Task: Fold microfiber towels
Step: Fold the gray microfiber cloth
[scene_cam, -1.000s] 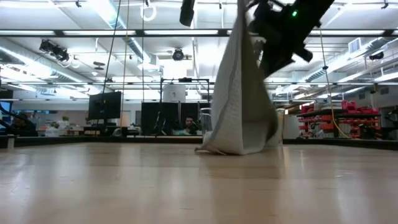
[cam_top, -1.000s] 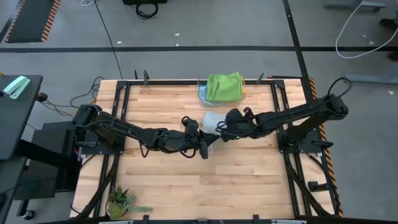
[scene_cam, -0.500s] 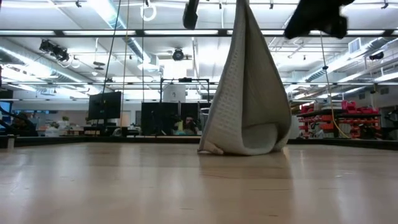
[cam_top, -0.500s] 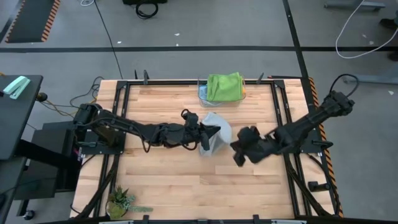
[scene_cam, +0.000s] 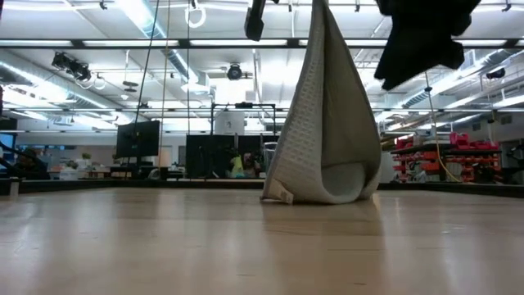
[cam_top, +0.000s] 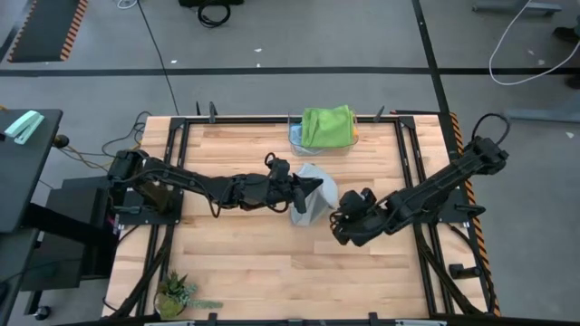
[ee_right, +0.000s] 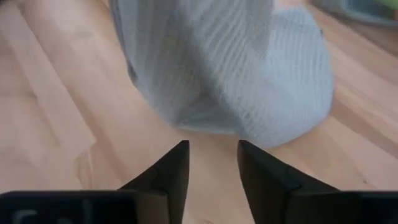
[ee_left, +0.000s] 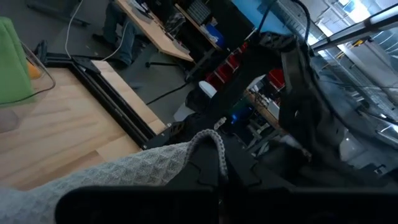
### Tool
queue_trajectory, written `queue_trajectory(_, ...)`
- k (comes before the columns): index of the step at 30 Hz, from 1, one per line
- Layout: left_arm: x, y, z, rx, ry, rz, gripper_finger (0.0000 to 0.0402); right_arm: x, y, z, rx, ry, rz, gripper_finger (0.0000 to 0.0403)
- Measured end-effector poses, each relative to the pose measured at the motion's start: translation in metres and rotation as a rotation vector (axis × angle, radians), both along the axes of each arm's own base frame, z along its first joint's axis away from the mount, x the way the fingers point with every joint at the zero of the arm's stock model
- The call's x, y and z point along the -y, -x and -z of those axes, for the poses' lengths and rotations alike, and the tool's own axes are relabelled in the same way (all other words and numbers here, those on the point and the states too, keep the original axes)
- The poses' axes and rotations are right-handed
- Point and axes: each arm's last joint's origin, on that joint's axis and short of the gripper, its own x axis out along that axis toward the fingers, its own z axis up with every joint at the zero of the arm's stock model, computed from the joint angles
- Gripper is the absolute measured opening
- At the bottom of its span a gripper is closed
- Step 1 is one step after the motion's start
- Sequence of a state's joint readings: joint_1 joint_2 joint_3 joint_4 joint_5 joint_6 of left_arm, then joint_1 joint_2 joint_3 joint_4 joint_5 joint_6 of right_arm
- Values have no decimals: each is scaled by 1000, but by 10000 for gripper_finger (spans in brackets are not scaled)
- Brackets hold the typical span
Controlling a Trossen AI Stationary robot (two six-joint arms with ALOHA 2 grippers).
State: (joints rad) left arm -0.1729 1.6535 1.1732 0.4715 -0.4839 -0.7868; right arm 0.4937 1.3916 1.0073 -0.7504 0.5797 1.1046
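Near the middle of the worktop, a little toward its far edge, the light grey towel (cam_top: 313, 192) hangs from my left gripper (cam_top: 306, 187). Its long axis runs vertical: the top is bunched to a narrow point at my fingers, and the cloth widens downward into a cone. In the low view the grey towel (scene_cam: 323, 131) has its lower end resting on the wood, with the bottom hem curled under into a loop and one corner lying flat on the boards. My left jaws are closed on the gathered top edge; the left wrist view shows a corner of the weave (ee_left: 186, 155) pinched just at the fingers.

My right gripper (cam_top: 341, 226) sits just beside the towel, on the side toward the worktop's right edge and slightly nearer the front edge, clear of the cloth. Its jaws stand apart and hold nothing; the right wrist view shows both fingers (ee_right: 171, 171) with a gap between them, aimed at the towel's hanging lower bulge.

At the far edge, about midway along, a folded bright green towel (cam_top: 327, 125) lies on top of a light blue one (cam_top: 294, 139), with a sliver of yellow-orange cloth (cam_top: 354, 137) showing beside it.
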Motion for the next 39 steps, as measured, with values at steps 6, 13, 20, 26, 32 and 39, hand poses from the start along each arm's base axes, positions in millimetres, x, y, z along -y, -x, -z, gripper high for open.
queue_trajectory(6, -3, -1, -2, 17, 2, 2, 5, 4, -12, 19, -77, 23, 33, 163)
queue_trajectory(13, -2, -1, -3, 31, -8, 19, 5, 16, -23, 36, -148, 57, 93, 163)
queue_trajectory(20, -4, -1, -3, 29, -9, 19, 5, 25, -27, 37, -150, 66, 120, 163)
queue_trajectory(26, -6, -1, -3, 30, -9, 28, 5, 25, -24, 28, -115, 52, 117, 160)
queue_trajectory(32, -6, -1, -3, 29, -8, 29, 4, 26, -26, 26, -82, 59, 128, 160)
queue_trajectory(39, -6, -1, -3, 30, -9, 33, 4, 25, -28, 25, -68, 68, 108, 160)
